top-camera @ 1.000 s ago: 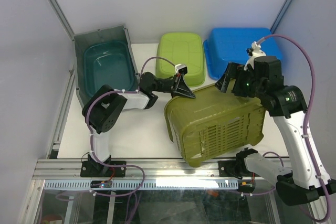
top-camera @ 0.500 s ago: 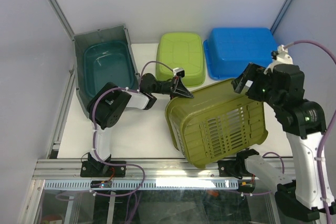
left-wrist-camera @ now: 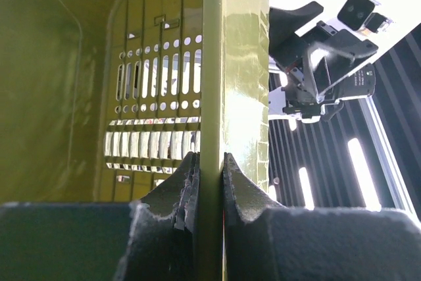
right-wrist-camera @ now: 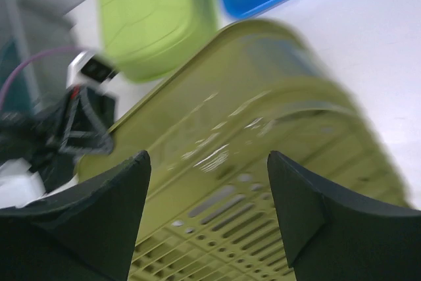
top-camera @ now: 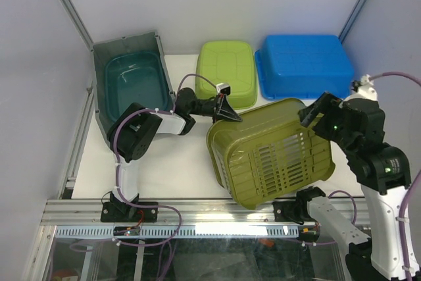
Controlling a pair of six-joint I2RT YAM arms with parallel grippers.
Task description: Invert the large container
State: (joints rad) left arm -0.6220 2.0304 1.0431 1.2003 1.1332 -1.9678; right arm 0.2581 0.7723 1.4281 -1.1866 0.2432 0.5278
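Now the right arm has pulled back. A second ago its pincer point(top-camera: 314, 113) was at the far right corner of the large container point(top-camera: 273, 156); it sits off that corner now, out towards the right side of the worktop point(top-camera: 171, 162). In the right wrist view the jaws stand apart with nothing between them, hovering above the container's wall, not touching. They look somewhat narrower than before, but still clearly open. The left pincer point(left-wrist-camera: 209, 162) has not let go: it is clamped tight on the container's rim, one finger inside, one outside, at the far left corner.

The container has barely moved over that second, just swung a little and settled squarer. So I judge the right arm has finished its push or lift and the left arm alone holds the thing. The flip looks about half done.

The container is olive green plastic with rows of slots in its walls. It lies on its side at the near middle of the worktop. The mouth faces the back of the worktop and down, and the slotted base faces up and towards the near side. Whether the lower edge rests fully on the worktop I cannot tell.

Behind it are a lime tub point(top-camera: 227, 70) and a blue tub point(top-camera: 302, 64), both already bottom up, and a teal tub point(top-camera: 131, 80) at far left.
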